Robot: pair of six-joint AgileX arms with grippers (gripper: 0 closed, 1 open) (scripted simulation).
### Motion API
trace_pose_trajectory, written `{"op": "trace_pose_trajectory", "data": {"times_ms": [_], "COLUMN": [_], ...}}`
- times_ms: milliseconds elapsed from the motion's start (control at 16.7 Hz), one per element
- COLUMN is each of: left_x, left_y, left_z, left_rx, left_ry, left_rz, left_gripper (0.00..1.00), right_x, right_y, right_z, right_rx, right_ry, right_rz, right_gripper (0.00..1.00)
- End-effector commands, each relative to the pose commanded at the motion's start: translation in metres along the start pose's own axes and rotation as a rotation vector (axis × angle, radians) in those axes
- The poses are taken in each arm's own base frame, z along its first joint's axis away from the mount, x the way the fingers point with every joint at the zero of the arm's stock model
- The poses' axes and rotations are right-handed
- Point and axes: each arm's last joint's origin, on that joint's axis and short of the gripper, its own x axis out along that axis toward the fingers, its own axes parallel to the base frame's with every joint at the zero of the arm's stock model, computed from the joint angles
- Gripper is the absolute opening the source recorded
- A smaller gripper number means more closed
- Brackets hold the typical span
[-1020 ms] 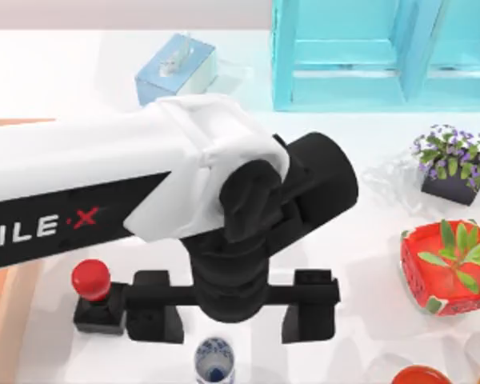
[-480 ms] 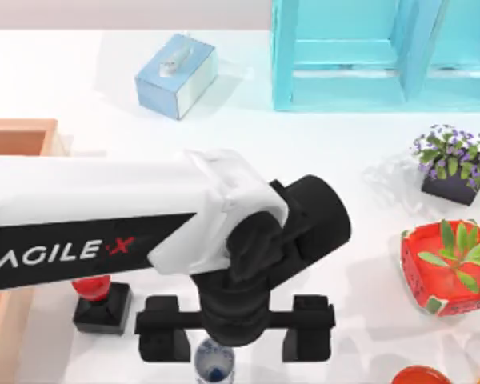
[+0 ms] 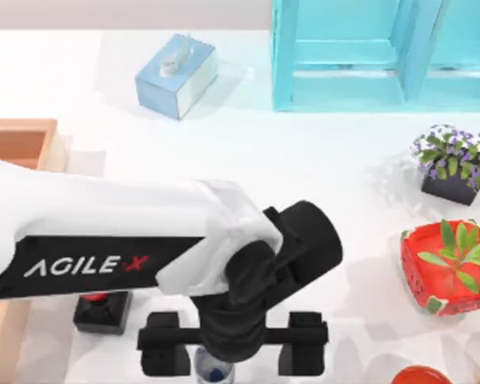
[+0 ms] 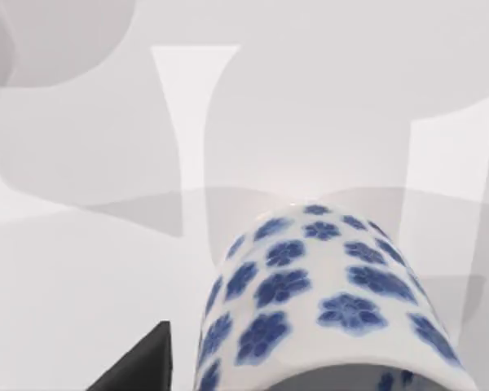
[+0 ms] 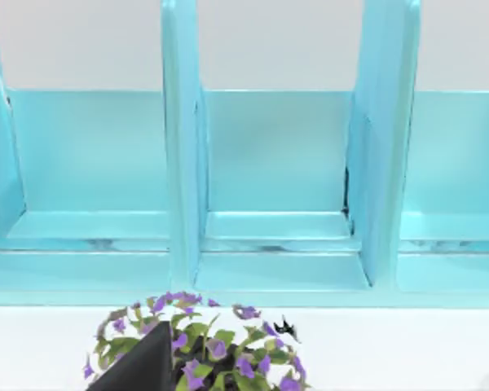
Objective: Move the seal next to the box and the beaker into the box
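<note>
The beaker (image 3: 214,373), a white cup with blue flowers, stands at the table's front edge, partly under my left wrist. My left gripper (image 3: 234,358) is open and straddles it, one black finger (image 3: 164,354) on each side and well apart from it. Up close, the left wrist view shows the beaker (image 4: 326,301) directly below the camera. The seal (image 3: 102,309) stands just left of the gripper, its black base showing and its red knob mostly hidden by my left arm. The box (image 3: 20,138) is at the left edge, largely covered by that arm. My right arm is parked facing the shelf.
A light blue tissue box (image 3: 176,74) sits at the back. The turquoise shelf (image 3: 384,56) fills the back right. A purple flower pot (image 3: 454,164), a red planter (image 3: 448,268) and an orange dish (image 3: 420,374) occupy the right side.
My left arm has swung toward the front edge, bringing the open gripper around the beaker. The arm now covers most of the seal's red knob.
</note>
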Motion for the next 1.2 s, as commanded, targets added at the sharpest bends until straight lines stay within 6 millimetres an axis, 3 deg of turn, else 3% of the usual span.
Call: {"op": "trace_pose_trajectory", "data": {"times_ms": [780, 1200], "left_x": [0.0000, 0.0000], "left_y": [0.0000, 0.0000], "left_z": [0.0000, 0.0000], "left_rx": [0.000, 0.000], "left_ry": [0.000, 0.000], "left_rz": [0.000, 0.000], "left_gripper": [0.02, 0.00], "right_x": [0.0000, 0.0000], "right_y": [0.0000, 0.0000], "right_z": [0.0000, 0.0000], "right_rx": [0.000, 0.000], "right_ry": [0.000, 0.000], "right_rz": [0.000, 0.000], "right_gripper": [1.00, 1.00]}}
